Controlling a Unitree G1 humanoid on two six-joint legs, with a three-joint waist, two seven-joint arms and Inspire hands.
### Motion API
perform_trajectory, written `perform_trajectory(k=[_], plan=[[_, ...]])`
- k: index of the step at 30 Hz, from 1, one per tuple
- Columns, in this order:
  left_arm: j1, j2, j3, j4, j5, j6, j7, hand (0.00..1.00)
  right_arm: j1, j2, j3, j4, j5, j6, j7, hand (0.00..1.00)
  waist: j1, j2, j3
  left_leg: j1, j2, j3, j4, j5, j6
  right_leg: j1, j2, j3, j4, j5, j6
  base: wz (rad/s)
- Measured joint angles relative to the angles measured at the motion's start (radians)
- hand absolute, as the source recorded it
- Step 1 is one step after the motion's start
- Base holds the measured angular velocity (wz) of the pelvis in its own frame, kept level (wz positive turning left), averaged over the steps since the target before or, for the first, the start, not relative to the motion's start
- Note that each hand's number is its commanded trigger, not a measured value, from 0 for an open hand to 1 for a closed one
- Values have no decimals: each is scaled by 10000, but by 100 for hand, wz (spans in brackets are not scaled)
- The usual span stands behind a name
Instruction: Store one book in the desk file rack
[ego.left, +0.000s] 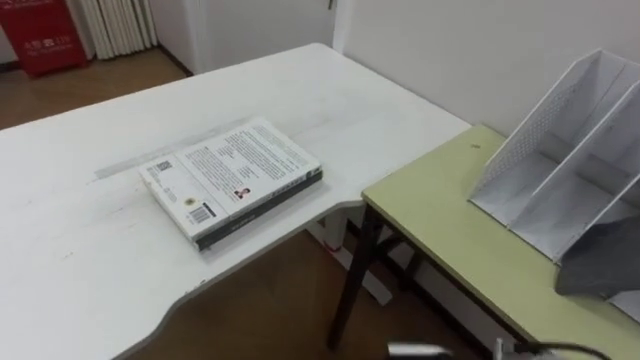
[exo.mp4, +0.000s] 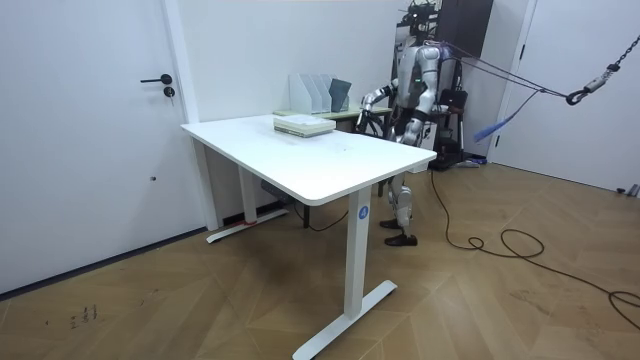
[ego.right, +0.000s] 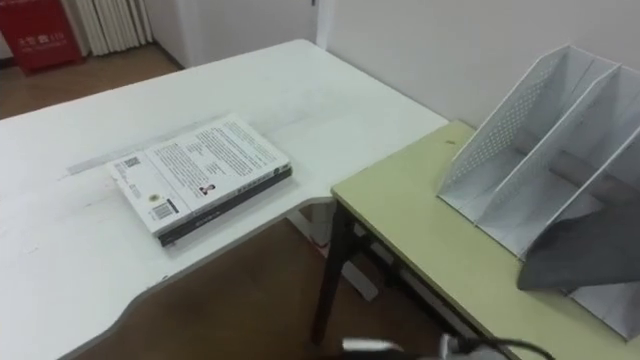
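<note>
Book (ego.left: 232, 180) is lying flat on the white table (ego.left: 60, 250) in the left eye view. It is sitting close to the curved front edge and well apart from the file rack (ego.left: 560, 170), which is standing on the green desk (ego.left: 440, 230) across an open gap. That gap is posing the main risk: a loose hold could be letting the book fall to the floor in crossing, and a clumsy nudge could be sliding it off the edge first. A dark band under the white cover may be a second volume, so a grasp could be lifting two. The right hand (ego.left: 420, 350) is showing as a sliver at the bottom; whether it is spread or closed I cannot tell.

In the room view the robot is standing beyond the table, beside the desk, with that hand (exo.mp4: 368, 103) too small to read.

In the right eye view the rack is running out of sight. A grey panel (ego.right: 580, 250) is sitting at its near end, and I cannot tell whether it is part of the rack or something leaning in it.
</note>
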Motion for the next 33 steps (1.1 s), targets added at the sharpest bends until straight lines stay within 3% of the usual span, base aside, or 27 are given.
perform_trajectory(k=[2,9,11,14,20,23,26,33], plan=[[-43,-85,-13,112,-9,-20,68,0,24,381,-126,1710,-915,-1,-240,0,-14,87,-35,-14,4,20,49,0,-1,6,-1,-54,-11,2,-4,0],[76,-281,251,428,-339,-43,472,0,185,893,-1486,4562,-1479,-156,-1444,0,-51,125,-112,48,-12,-82,100,-1,-2,142,-14,-156,-105,4,-7,5],[196,-374,487,444,-269,-57,530,0,239,1177,-2134,5897,-1245,-453,-2263,0,-64,164,-104,303,-24,-105,14,-22,3,430,9,-141,-216,5,-3,4],[171,-475,670,822,-252,-56,656,0,363,1300,-2838,7202,-422,-805,-3291,0,-159,229,-111,314,-58,-224,41,-41,6,556,31,-168,-312,12,15,9],[515,-1001,1745,868,-204,-58,1003,0,1101,1874,-4366,8276,1516,-1042,-5585,0,-556,469,-60,363,-103,-270,-15,-38,12,705,24,-175,-548,31,51,6],[714,-1146,1966,921,-148,-68,1180,0,1206,2137,-4944,8713,2054,-1228,-6362,0,-836,609,-39,480,-102,-235,-118,-36,10,771,23,-155,-553,-3,55,-2],[813,-1173,2133,912,191,-143,1361,0,1234,2310,-5220,9093,2602,-1418,-6851,0,-1103,630,-45,505,-108,-203,-182,-36,5,749,28,-140,-552,-57,48,-1],[794,-1296,2542,857,924,-151,1559,0,1335,2383,-5221,9247,3021,-1432,-7254,0,-1255,615,-88,525,-114,-150,-166,-36,3,700,3,-120,-557,-74,67,-2]])
